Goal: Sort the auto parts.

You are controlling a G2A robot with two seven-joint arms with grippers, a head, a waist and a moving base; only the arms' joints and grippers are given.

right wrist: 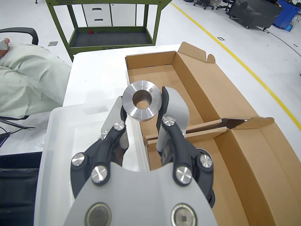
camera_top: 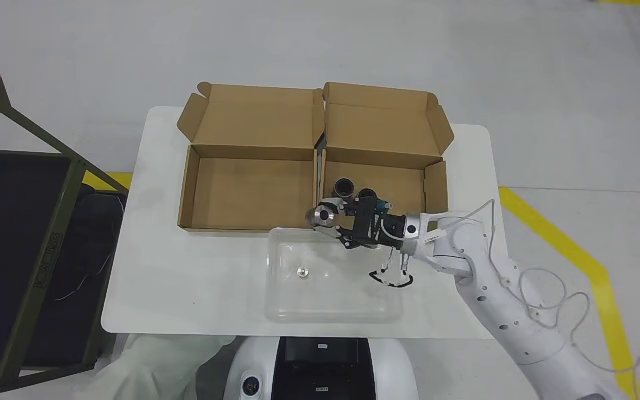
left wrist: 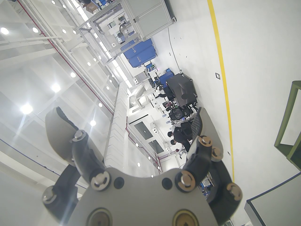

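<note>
Nearest to the robot, a clear plastic tray [camera_top: 385, 312] stands on the white table [camera_top: 160, 270]. One small metal part [camera_top: 301, 270] lies in the left half of the tray.

Just over the far rim of the tray is the right gripper [right wrist: 143, 105]. Its two fingers [right wrist: 164, 99] are clamped on the sides of a silver metal ring [right wrist: 141, 114], a thick disc with a round hole through the middle. The ring is held in the air with its flat face turned toward the wrist camera. In the top view the ring [camera_top: 325, 215] sits over the near walls of the two cardboard boxes, at the place where they meet.

Beyond the tray, the two boxes stand side by side and touching, with their lids folded open to the far side. The right box [camera_top: 436, 185] holds two dark round parts [camera_top: 344, 186] in its near left corner, close together. The left box [camera_top: 186, 190] shows a bare brown floor.

To the left of the table stands a green cart [right wrist: 108, 17]. Its top rail carries a small printed mark with a battery-shaped symbol.

The left gripper [left wrist: 128, 116] points about level, out across the hall, and its fingers stand wide apart.
</note>
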